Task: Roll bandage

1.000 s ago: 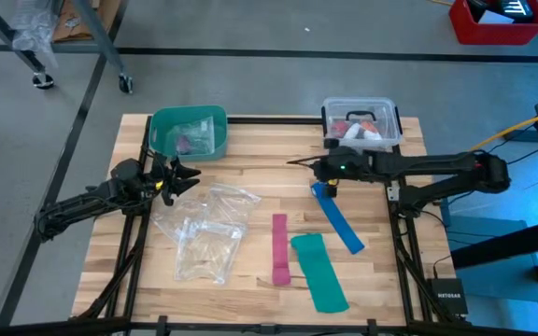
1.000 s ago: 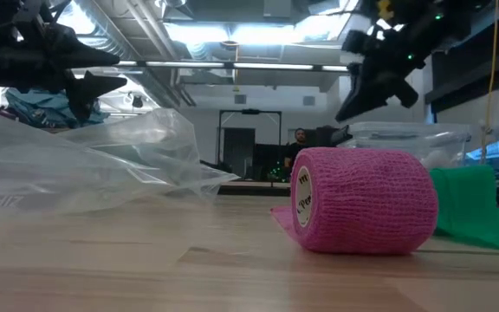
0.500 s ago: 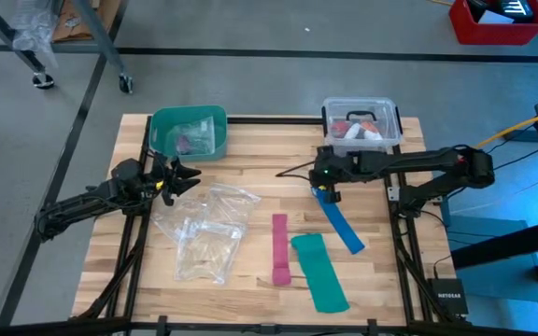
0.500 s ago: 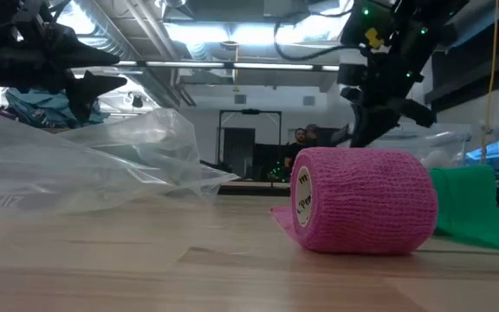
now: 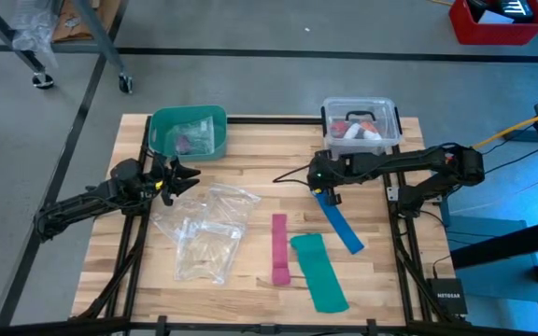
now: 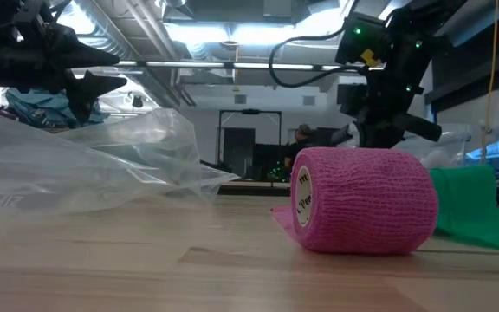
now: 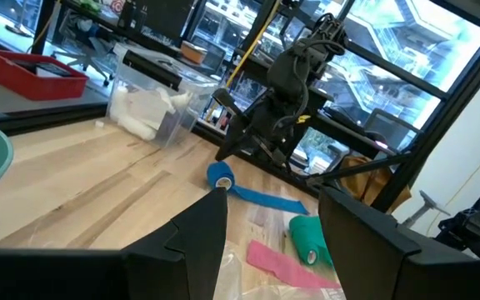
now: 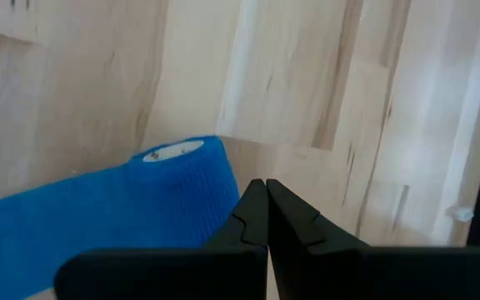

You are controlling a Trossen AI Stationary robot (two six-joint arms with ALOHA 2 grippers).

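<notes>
The right gripper (image 5: 328,191) has swung back over the last second and come down toward the wood, so its shut, empty jaws now sit just above the rolled head of the bright blue stretchy fabric bandage (image 5: 337,219). In the right wrist view the pinched fingertips (image 8: 257,218) hover just beside and above the small blue roll (image 8: 182,179), with the flat tail trailing away behind them. I'd say it is set to nudge the roll along the strip; most of the length is still unrolled, so the task is early.

The left gripper (image 5: 177,176) hangs well apart on the far side of the table, jaws about half open and holding nothing.

Just beyond the right jaws stands a clear lidded plastic box (image 5: 361,124) with white and red items inside, too small to name. Beside the left jaws is a teal-green plastic tub (image 5: 188,132) holding crumpled clear wrapping with something pink in it. Clear plastic bags (image 5: 205,233) lie below the left jaws, and a pink narrow strip (image 5: 279,248) and a wider teal-green strip (image 5: 318,271) lie near the blue tail.
</notes>
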